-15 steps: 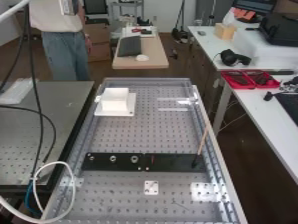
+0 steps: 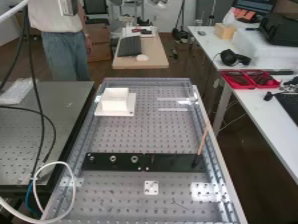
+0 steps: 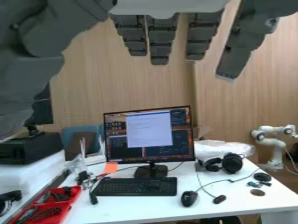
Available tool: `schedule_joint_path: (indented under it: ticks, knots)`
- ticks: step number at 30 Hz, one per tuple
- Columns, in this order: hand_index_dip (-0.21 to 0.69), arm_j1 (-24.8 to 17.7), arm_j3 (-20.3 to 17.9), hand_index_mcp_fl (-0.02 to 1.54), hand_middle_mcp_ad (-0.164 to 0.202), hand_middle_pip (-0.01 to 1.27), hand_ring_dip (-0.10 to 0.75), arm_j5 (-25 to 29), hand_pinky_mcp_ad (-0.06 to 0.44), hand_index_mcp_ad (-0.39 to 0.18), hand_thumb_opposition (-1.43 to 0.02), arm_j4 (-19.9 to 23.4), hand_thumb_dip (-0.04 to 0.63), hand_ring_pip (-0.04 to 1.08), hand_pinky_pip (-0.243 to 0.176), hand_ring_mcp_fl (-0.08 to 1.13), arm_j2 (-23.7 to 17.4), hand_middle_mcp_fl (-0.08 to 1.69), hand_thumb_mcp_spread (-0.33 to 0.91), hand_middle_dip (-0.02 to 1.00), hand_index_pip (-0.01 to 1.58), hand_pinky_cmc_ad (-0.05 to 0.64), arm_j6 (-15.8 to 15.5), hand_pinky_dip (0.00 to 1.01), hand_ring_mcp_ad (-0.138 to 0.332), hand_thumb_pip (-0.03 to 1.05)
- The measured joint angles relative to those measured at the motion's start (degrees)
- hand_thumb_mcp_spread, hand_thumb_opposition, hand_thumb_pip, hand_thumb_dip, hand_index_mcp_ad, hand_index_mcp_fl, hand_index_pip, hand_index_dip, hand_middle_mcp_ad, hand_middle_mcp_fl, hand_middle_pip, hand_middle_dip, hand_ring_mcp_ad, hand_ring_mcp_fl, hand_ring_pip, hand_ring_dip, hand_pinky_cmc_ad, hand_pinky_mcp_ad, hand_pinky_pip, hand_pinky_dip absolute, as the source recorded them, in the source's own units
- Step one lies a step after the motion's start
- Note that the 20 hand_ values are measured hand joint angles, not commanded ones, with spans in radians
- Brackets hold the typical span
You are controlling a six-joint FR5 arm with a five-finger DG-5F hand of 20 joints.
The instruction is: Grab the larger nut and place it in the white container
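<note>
table (image 2: 63, 130): one, grey, at left. bench (image 2: 133, 135): one, perforated. black bar (image 2: 173, 162) on bench, three parts in a row: smaller nut (image 2: 91, 158), larger nut (image 2: 113, 158), bearing (image 2: 134, 159). white container (image 2: 115, 103): one, beyond bar. desk (image 2: 259, 117): one, white, at right; two red trays (image 2: 239, 87). wrist view: hand (image 3: 159, 40), fingers straight, apart; one monitor (image 3: 149, 130), one wooden wall (image 3: 100, 90).

My hand (image 3: 160, 41), fingers (image 3: 199, 37) straight, facing a desk (image 3: 140, 203) with a lit monitor (image 3: 149, 131).
Beyond my dark grey fingers, a keyboard (image 3: 136, 186) lies just in front of the monitor, a mouse (image 3: 189, 198) beside it, headphones (image 3: 231, 163) near. Red trays (image 3: 64, 212) hold dark things; a white robot arm (image 3: 276, 151) stands before wood panelling (image 3: 100, 95).
</note>
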State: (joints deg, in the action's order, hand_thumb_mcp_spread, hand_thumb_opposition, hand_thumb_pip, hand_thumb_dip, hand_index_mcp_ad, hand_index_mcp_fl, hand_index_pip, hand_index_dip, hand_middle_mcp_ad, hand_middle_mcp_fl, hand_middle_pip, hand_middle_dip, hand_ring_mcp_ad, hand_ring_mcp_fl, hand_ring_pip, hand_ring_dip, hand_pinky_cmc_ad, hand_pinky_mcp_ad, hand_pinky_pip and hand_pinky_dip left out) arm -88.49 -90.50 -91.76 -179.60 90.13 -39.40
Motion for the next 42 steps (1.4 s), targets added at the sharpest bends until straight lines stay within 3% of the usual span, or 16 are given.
schedule_joint_path:
  ticks: [4, 8, 12, 19, 24, 28, 33, 37, 42]
  knots:
    - [0.093, 0.0, -0.2, 0.02, 0.054, 0.12, 0.119, 0.1, 0.297, 0.012, -0.66, 0.1, 0.04, 0.07, -0.093, 0.0, -0.1, 0.01, 0.21, 0.2, 0.06, 0.346, -0.1, 0.58, 0.168, 0.38]
    - [0.094, 0.1, -1.0, 0.02, 0.079, 0.12, 0.119, 0.4, 0.316, 0.014, -0.68, 0.4, 0.037, 0.08, -0.096, 0.0, -0.2, 0.01, 0.21, 0.2, 0.06, 0.368, -0.1, 0.6, 0.188, 0.39]
    - [0.096, 0.3, -2.7, 0.02, 0.079, 0.12, 0.119, 0.6, 0.314, 0.014, -0.69, 1.8, 0.037, 0.08, -0.106, 0.0, -0.4, 0.01, 0.21, 0.21, 0.07, 0.38, -0.2, 0.62, 0.185, 0.4]
    - [0.091, 1.6, -10.3, 0.02, 0.079, 0.13, 0.127, 1.0, 0.314, 0.014, -0.71, 8.0, 0.047, 0.08, -0.106, 0.0, -1.0, 0.0, 0.21, 0.21, 0.07, 0.386, -0.1, 0.61, 0.188, 0.45]
    - [0.033, 3.2, -16.5, 0.02, 0.075, 0.13, 0.127, 1.2, 0.314, 0.005, -0.73, 14.3, 0.063, 0.08, -0.106, 0.0, -0.9, 0.0, 0.21, 0.22, 0.08, 0.386, 0.3, 0.61, 0.188, 0.48]
    - [-0.01, 5.4, -20.8, 0.02, 0.077, 0.13, 0.126, 0.8, 0.314, -0.005, -0.75, 18.6, 0.068, 0.08, -0.106, 0.0, 0.0, 0.0, 0.22, 0.22, 0.09, 0.382, 0.4, 0.61, 0.188, 0.57]
    - [-0.073, 8.1, -24.1, 0.02, 0.08, 0.13, 0.127, -0.5, 0.314, -0.038, -0.79, 21.7, 0.096, 0.08, -0.106, 0.0, 1.7, 0.0, 0.22, 0.22, 0.26, 0.38, 0.1, 0.62, 0.192, 0.65]
    - [-0.136, 10.6, -26.0, 0.02, 0.079, 0.13, 0.127, -2.1, 0.314, -0.072, -0.8, 23.8, 0.124, 0.08, -0.106, 0.0, 3.9, 0.0, 0.22, 0.22, 0.42, 0.38, -0.4, 0.63, 0.194, 0.65]
    - [-0.136, 13.4, -27.3, 0.02, 0.077, 0.13, 0.127, -4.2, 0.314, -0.106, -0.83, 25.5, 0.141, 0.08, -0.106, 0.0, 7.3, 0.0, 0.25, 0.22, 0.7, 0.382, -0.8, 0.63, 0.19, 0.71]
